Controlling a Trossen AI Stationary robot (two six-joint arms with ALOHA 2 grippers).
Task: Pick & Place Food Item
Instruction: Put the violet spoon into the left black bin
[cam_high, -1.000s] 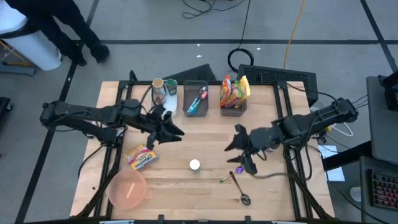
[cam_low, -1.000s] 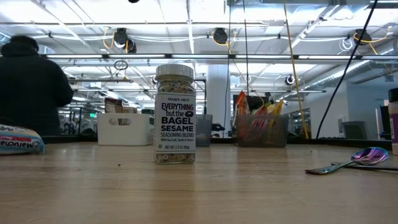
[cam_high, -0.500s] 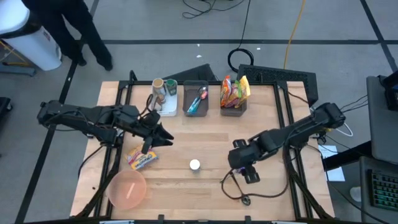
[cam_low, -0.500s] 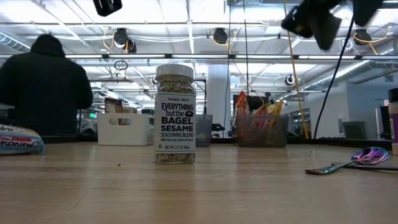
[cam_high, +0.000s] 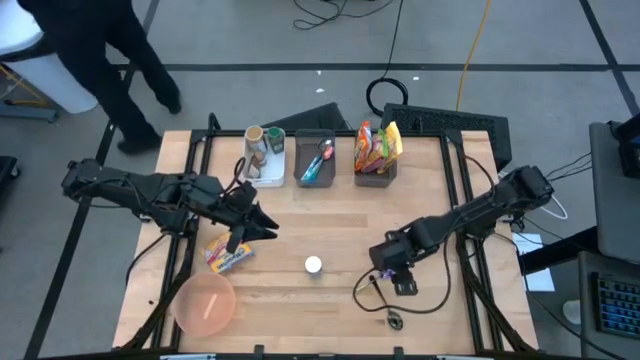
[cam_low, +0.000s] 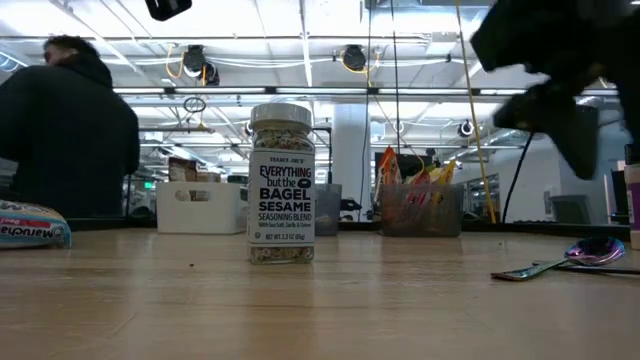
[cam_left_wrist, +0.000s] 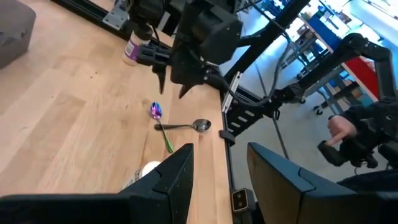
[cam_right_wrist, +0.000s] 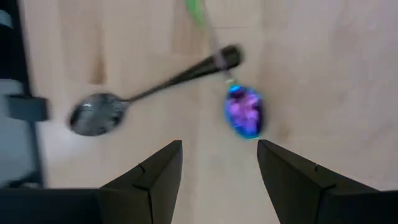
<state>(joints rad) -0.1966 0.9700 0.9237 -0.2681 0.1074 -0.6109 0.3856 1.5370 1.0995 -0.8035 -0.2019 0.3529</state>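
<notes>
A seasoning jar (cam_high: 313, 265) stands upright on its base at the table's near middle; the low view shows its label (cam_low: 281, 185). A snack packet (cam_high: 228, 253) lies flat to its left. My right gripper (cam_high: 383, 272) hangs open, pointing down, just above a silver spoon (cam_right_wrist: 99, 115) and a purple-bowled spoon (cam_right_wrist: 244, 112) that lie crossed on the wood. My left gripper (cam_high: 266, 230) stands open above the table beside the packet, pointing toward the right, with nothing between its fingers (cam_left_wrist: 177, 174).
A pink bowl (cam_high: 205, 305) sits at the near left corner. Along the far edge stand a tray with cups (cam_high: 262, 150), a bin with utensils (cam_high: 315, 160) and a bin with snack bags (cam_high: 375, 150). A person (cam_high: 120, 50) walks beyond the far left corner.
My right gripper has come down toward the spoons at the near right and tipped from nearly level to pointing steeply down; it stays open. My left gripper has drawn back a little toward the near left, beside the packet. The person has walked along the far left.
</notes>
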